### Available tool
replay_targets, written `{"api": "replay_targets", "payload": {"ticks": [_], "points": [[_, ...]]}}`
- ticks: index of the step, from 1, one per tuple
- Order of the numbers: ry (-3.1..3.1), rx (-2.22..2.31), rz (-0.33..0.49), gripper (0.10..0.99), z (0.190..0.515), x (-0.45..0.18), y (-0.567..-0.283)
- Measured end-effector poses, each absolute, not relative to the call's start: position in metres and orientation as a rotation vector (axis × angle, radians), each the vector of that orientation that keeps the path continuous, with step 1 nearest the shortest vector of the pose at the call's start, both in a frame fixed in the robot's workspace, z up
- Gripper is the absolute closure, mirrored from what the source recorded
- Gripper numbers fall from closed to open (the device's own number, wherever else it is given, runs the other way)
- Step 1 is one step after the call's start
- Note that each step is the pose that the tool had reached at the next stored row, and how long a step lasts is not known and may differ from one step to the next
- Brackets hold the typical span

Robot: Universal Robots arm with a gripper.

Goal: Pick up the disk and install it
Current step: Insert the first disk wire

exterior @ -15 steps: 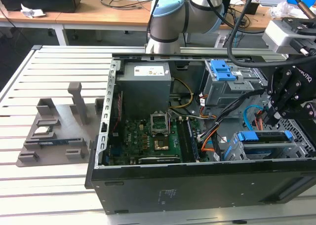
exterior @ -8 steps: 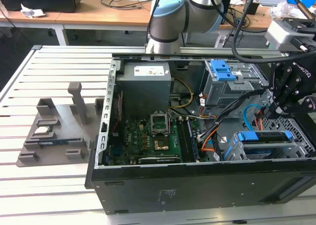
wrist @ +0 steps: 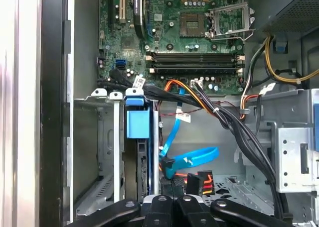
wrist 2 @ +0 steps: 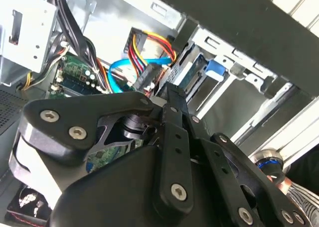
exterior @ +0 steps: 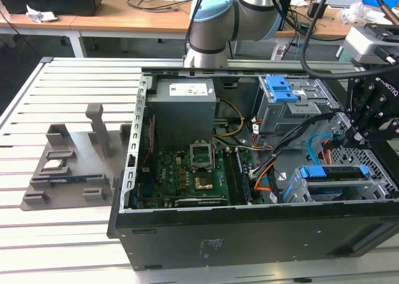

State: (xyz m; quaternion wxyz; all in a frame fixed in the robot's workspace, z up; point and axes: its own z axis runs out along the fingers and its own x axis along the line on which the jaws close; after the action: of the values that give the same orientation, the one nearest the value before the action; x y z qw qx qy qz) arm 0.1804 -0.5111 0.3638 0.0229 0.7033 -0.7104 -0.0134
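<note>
- I see an open computer case (exterior: 262, 234) lying on its side on the slatted desk (exterior: 68, 97), toward the exterior view's right.
- My end effector (exterior: 356, 129) hangs inside the case at its right end in the exterior view, above the lower drive cage (exterior: 368, 181).
- In the first wrist view the fingers (wrist: 167, 207) are drawn together with no gap between them and nothing held, so I take the end effector as closed and empty. The second wrist view shows the black linkage (wrist 2: 172, 137) from the side, pointing down toward the cage.
- The disk (exterior: 330, 173) sits in the lower drive cage at the near right of the case, its blue carrier running along the top of the bay in the exterior view. In the first wrist view I see it edge-on, with the blue tab (wrist: 137, 118) of the carrier standing up at the end of the slot. The end effector is just beside it; I cannot tell whether they touch.
- A blue data cable (wrist: 192, 157) loops beside the disk, with a bundle of black cables (wrist: 234, 127) crossing toward the motherboard (exterior: 187, 172).
- Another cage with a blue latch piece (exterior: 280, 88) stands at the far side of the case, next to the power supply (exterior: 185, 106).
- On the exterior view's left, well apart from the case, a grey fixture tray (exterior: 65, 165) rests on the desk.
</note>
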Motion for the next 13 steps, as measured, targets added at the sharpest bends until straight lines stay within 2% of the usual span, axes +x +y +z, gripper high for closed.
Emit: {"api": "replay_targets", "payload": {"ticks": [8,13], "points": [[-2.199,2.177,-0.039,0.980,0.364,0.181,-0.489],[-2.199,2.176,-0.038,0.980,0.369,0.181,-0.489]]}}
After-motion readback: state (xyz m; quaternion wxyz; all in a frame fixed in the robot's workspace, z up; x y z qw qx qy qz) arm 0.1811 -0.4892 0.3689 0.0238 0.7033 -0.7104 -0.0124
